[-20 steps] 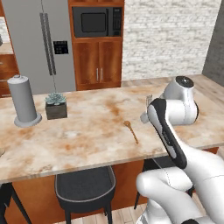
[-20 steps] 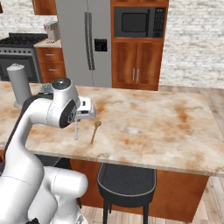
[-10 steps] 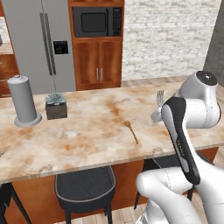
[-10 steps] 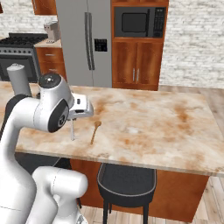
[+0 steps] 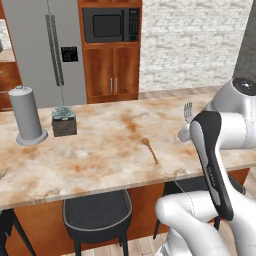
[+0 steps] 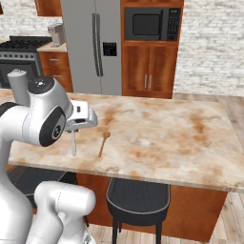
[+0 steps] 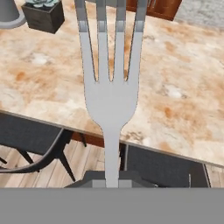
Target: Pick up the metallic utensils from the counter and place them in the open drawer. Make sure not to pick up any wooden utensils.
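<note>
Clamped tight on the handle of the silver fork (image 7: 111,100), the gripper (image 7: 111,183) holds it off the counter (image 5: 100,155), near its front edge. On the orange-marbled slab lie a wooden spoon (image 5: 150,150), a potted succulent (image 5: 64,121) and a grey canister (image 5: 26,116). Behind stand a steel refrigerator (image 5: 47,50) and a built-in microwave (image 5: 111,24); no writing is legible.

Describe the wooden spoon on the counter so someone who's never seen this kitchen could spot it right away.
Start at the long marbled counter facing the steel fridge. Near its front edge, above the black stool, lies the wooden spoon, flat on the stone with bare counter around it. It is tan with an oval bowl, unlike the silver metal fork held up in the fingers.
</note>
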Robot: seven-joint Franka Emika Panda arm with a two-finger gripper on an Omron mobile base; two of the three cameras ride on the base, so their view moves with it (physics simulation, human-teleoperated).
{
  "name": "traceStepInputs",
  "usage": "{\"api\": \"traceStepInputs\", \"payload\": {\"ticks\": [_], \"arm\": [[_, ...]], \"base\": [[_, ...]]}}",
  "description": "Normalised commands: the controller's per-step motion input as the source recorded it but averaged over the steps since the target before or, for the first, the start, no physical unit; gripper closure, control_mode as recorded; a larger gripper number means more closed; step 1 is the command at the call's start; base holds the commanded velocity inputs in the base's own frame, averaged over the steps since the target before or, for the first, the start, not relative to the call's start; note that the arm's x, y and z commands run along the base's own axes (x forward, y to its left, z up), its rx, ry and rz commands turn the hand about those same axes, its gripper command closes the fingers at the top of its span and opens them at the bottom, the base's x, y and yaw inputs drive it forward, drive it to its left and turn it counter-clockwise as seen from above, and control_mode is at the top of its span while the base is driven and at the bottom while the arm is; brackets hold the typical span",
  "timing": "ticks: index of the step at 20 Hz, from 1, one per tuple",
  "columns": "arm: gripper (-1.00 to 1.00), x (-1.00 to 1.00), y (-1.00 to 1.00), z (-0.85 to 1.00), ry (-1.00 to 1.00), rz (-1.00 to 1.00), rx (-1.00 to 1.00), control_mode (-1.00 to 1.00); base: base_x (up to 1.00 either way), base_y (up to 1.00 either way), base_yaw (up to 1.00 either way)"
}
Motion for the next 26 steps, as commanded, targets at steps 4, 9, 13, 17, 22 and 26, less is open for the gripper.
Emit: {"api": "traceStepInputs", "payload": {"ticks": [4, 9, 13, 17, 22, 26], "arm": [[1.00, -0.19, 0.00, 0.15, 0.00, 0.00, -0.03, -1.00], [1.00, -0.09, 0.07, 0.06, 0.02, 0.00, -0.06, -1.00], [1.00, 0.00, 0.01, 0.00, 0.01, 0.00, -0.03, -1.00], [1.00, 0.00, 0.00, 0.00, 0.00, 0.00, 0.00, -1.00], [1.00, 0.00, 0.00, 0.00, 0.00, 0.00, 0.00, 1.00], [1.00, 0.00, 0.00, 0.00, 0.00, 0.00, 0.00, 1.00]], "base": [[0.00, 0.00, 0.00], [0.00, 0.00, 0.00], [0.00, 0.00, 0.00], [0.00, 0.00, 0.00], [-0.01, 0.00, 0.00], [-0.24, 0.00, 0.06]]}}
